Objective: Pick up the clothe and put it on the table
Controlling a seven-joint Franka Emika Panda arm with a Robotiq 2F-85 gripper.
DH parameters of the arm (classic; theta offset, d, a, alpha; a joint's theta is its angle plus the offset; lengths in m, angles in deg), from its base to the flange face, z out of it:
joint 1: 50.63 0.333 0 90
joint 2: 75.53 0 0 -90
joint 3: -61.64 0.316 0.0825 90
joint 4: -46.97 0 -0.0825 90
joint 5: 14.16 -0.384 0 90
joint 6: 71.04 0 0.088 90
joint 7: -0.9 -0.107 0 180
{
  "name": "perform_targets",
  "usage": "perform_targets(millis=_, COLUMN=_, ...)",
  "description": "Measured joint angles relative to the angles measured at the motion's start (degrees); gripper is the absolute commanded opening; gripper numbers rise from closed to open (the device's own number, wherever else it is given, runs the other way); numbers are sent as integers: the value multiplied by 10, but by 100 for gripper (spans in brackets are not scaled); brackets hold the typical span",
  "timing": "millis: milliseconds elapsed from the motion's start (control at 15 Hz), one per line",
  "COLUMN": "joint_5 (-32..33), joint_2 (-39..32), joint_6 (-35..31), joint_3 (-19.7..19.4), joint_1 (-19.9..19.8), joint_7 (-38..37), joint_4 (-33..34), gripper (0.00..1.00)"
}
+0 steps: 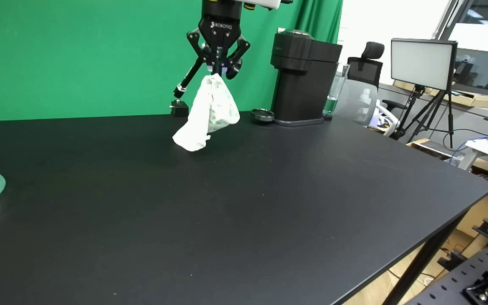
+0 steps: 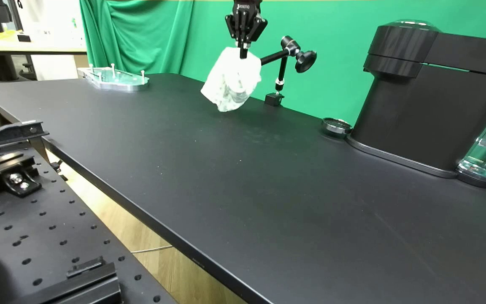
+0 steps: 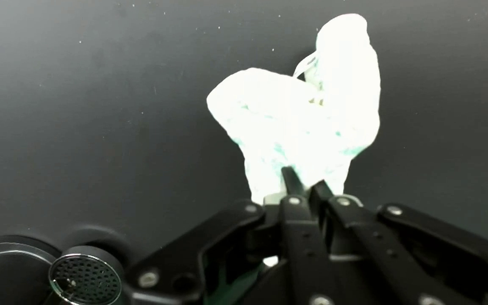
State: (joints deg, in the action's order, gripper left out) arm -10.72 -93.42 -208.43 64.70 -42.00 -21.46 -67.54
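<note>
A white cloth (image 1: 210,111) with faint green marks hangs crumpled from my gripper (image 1: 217,73). It also hangs below the gripper (image 2: 243,54) in an exterior view, where the cloth (image 2: 231,82) appears above the black table (image 2: 268,181). Whether its lowest corner touches the table (image 1: 227,212) I cannot tell. In the wrist view the fingertips (image 3: 307,182) are close together at the upper part of the cloth (image 3: 299,114), which is overexposed. The pinched part between the fingers is mostly hidden.
A black coffee machine (image 1: 303,80) stands at the table's back, with a small round drip tray (image 2: 336,126) beside it. A black jointed clamp arm (image 2: 283,63) stands close behind the cloth. A transparent plate with posts (image 2: 118,82) lies on the table. A green curtain (image 1: 100,55) hangs behind.
</note>
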Motion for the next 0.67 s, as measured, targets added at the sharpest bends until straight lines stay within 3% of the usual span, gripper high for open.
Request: perform_targets(millis=667, joint_5=0, joint_2=2, joint_6=0, joint_3=13, joint_1=27, joint_7=19, joint_4=3, gripper=1)
